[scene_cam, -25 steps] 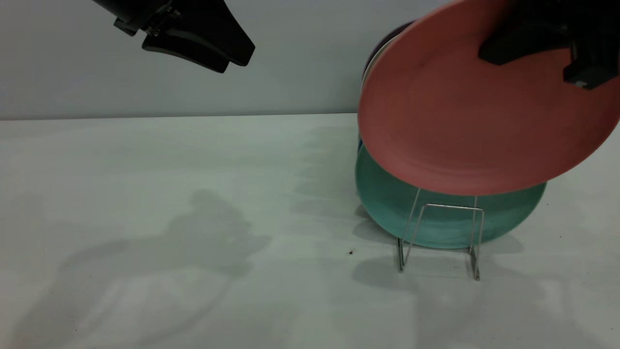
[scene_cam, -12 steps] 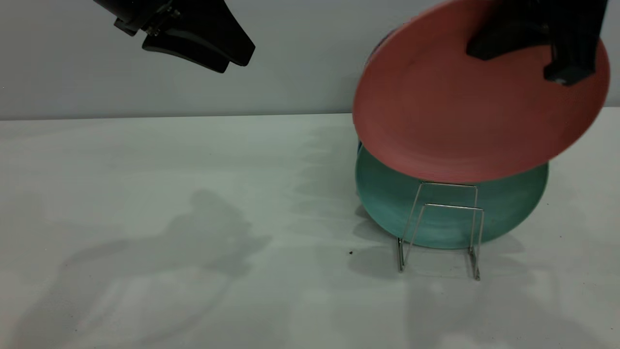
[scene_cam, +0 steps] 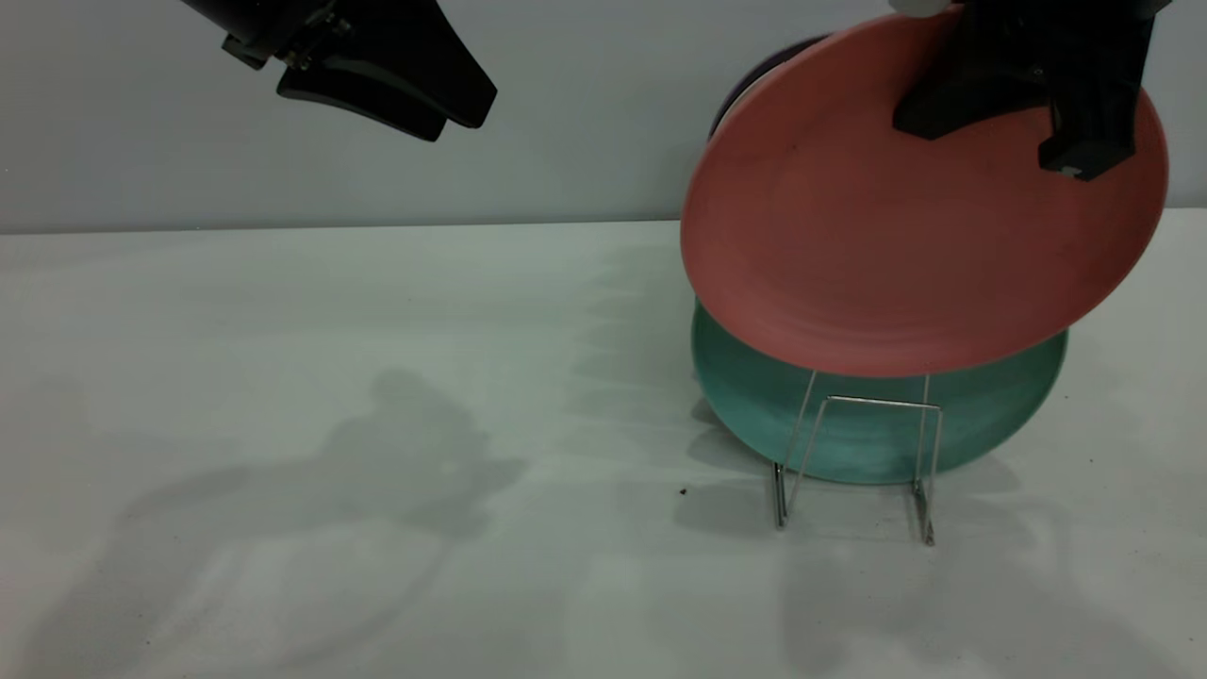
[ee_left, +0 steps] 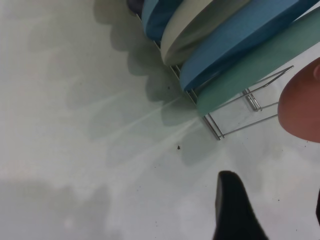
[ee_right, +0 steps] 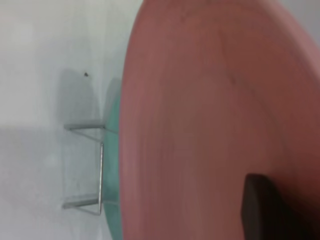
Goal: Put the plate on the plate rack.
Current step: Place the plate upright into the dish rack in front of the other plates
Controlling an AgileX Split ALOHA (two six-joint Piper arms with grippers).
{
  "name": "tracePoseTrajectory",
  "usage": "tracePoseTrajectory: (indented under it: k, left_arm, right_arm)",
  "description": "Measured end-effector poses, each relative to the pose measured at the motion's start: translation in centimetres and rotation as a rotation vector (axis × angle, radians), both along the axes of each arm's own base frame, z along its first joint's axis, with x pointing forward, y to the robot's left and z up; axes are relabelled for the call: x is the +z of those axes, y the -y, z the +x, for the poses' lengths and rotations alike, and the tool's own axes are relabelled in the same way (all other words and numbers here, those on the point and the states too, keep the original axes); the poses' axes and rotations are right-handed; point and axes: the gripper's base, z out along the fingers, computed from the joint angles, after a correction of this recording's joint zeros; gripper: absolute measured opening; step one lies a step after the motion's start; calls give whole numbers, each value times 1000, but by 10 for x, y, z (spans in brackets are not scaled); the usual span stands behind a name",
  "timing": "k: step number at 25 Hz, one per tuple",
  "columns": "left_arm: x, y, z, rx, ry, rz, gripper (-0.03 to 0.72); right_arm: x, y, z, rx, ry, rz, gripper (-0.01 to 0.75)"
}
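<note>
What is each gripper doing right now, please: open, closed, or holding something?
Left gripper: empty, raised above the table's left side; partly open.
Right gripper: closed on the plate, tilted above the plate rack.

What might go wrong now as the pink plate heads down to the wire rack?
The right tool grips the round salmon-pink matte plate only at its upper rim, tilted, so it may slip or swing. Its lower edge hangs just above the thin silver wire rack's front loops and may catch them. It could also knock the upright teal-green plate behind.
</note>
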Motion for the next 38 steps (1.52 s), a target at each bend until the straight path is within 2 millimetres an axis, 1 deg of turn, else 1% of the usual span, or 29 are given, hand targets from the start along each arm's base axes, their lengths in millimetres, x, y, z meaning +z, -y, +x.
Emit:
tracePoseTrajectory:
  k: [5, 12, 38]
  left_arm:
    - [0, 0, 0, 0, 0, 0, 429]
    - [0, 0, 0, -2, -2, -1, 429]
    - [0, 0, 0, -1, -3, -1, 429]
  right_arm:
    - [-3, -1, 1, -1, -9, -3, 118]
    - [-19, -3, 7, -2, -47, -21, 118]
    - [-66, -9, 26, -36, -116, -47, 118]
